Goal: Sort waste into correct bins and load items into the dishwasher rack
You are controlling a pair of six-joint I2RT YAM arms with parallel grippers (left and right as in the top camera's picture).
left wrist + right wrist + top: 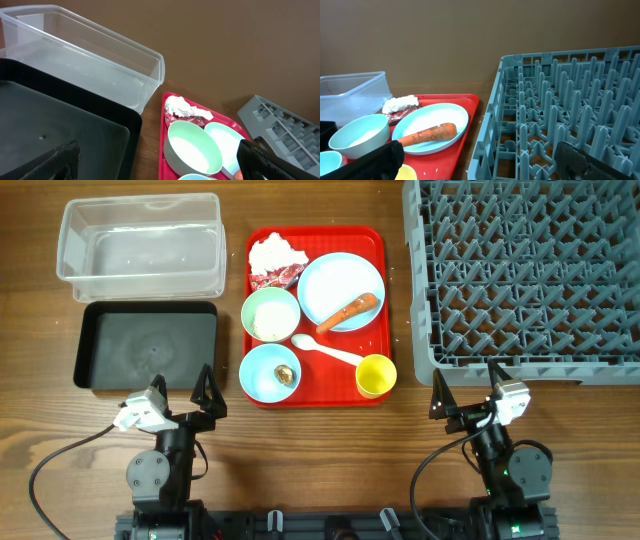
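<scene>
On the red tray [375, 250] lie a crumpled white tissue [274, 252] and a red wrapper [280, 277], a light-blue plate [330, 280] with an orange carrot [350, 311], a pale-green bowl [271, 315] holding white rice, a light-blue bowl [262, 375] with a brown morsel [285, 375], a white spoon [326, 351] and a yellow cup [376, 375]. The clear tub [140, 245] and black tray [148, 345] sit left. The grey rack [525, 275] stands right. My left gripper [180, 395] and right gripper [466, 392] are open and empty near the front edge.
The red tray's front edge lies just beyond and between both grippers. The rack's front wall [485, 140] is close ahead of the right gripper. Bare wood shows between the red tray and the rack. Cables trail behind both arms.
</scene>
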